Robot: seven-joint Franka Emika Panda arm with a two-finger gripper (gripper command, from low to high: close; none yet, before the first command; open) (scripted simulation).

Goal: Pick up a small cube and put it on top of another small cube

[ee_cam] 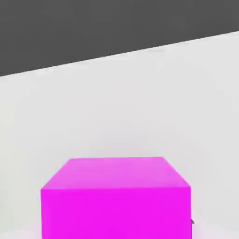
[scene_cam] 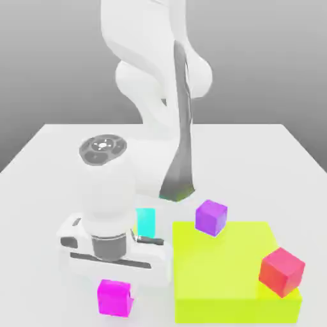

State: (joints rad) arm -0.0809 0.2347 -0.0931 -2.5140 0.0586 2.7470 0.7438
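The exterior view looks from in front of the arm (scene_cam: 153, 70) and above, tilted down over the white counter (scene_cam: 255, 159), with the arm's base at 12 o'clock and the end effector (scene_cam: 115, 281) toward 7 o'clock, near the lens. The hand view sits low and very close above the magenta cube (ee_cam: 115, 198), facing down at the counter (ee_cam: 116, 107), with its edge and the dark floor beyond. The 2 views share that cube (scene_cam: 115, 297) and the counter around it.

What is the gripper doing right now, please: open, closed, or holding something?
Gripper: closed on the magenta-pink cube, which sits on the white table.
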